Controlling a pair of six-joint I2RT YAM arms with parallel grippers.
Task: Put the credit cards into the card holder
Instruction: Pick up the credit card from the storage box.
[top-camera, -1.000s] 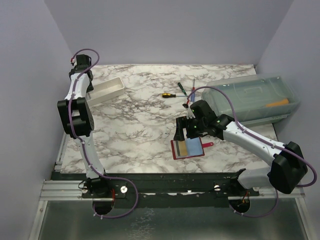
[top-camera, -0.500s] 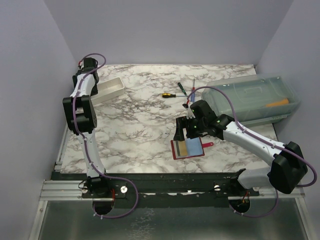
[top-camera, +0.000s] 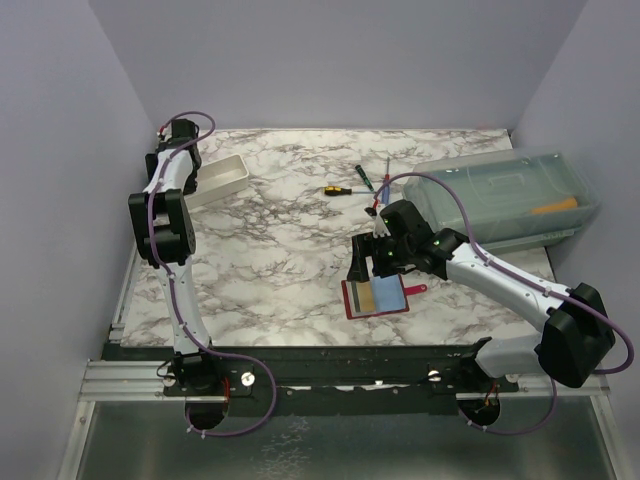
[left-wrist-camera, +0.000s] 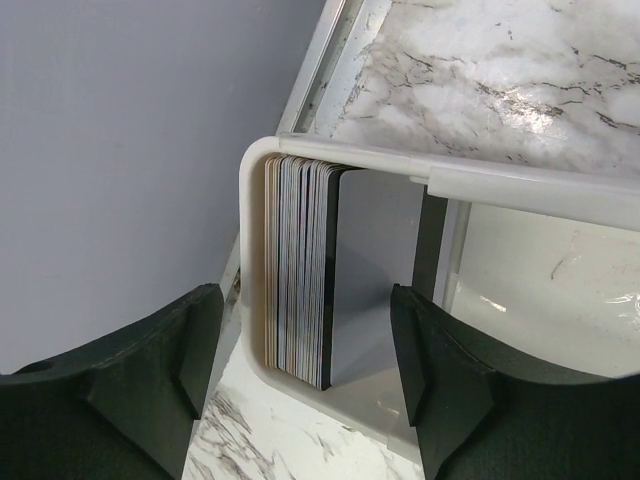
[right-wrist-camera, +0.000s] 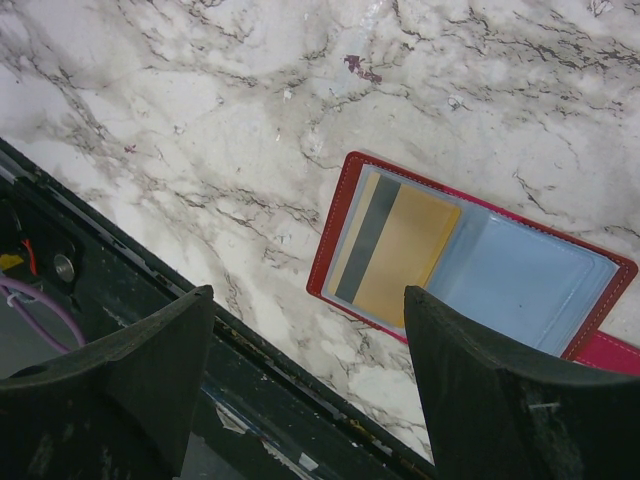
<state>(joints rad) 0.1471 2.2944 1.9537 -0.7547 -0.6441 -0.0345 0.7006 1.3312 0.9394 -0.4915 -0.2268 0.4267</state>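
Observation:
The dark-red card holder (top-camera: 376, 297) lies open on the marble near the table's front edge. A tan credit card (right-wrist-camera: 400, 255) with a dark stripe sits in its left half, and a blue face (right-wrist-camera: 520, 285) fills its right half. My right gripper (right-wrist-camera: 308, 300) hovers open just above the holder's left end (top-camera: 368, 262), holding nothing. At the back left, my left gripper (left-wrist-camera: 305, 300) stands open over the end of the white tray (left-wrist-camera: 500, 180). A stack of cards (left-wrist-camera: 300, 270) stands on edge in the tray, between the fingers (left-wrist-camera: 440, 380) without touching them.
The white tray (top-camera: 215, 180) lies close to the left wall. A clear plastic box (top-camera: 510, 195) fills the right side. A yellow-handled screwdriver (top-camera: 335, 189), a green one (top-camera: 362, 176) and a thin pen (top-camera: 383, 180) lie at mid-back. The black front rail (right-wrist-camera: 200, 380) runs beside the holder.
My left arm has turned its gripper a little and lowered it slightly over the tray's left end. The right arm and the card holder have not moved.

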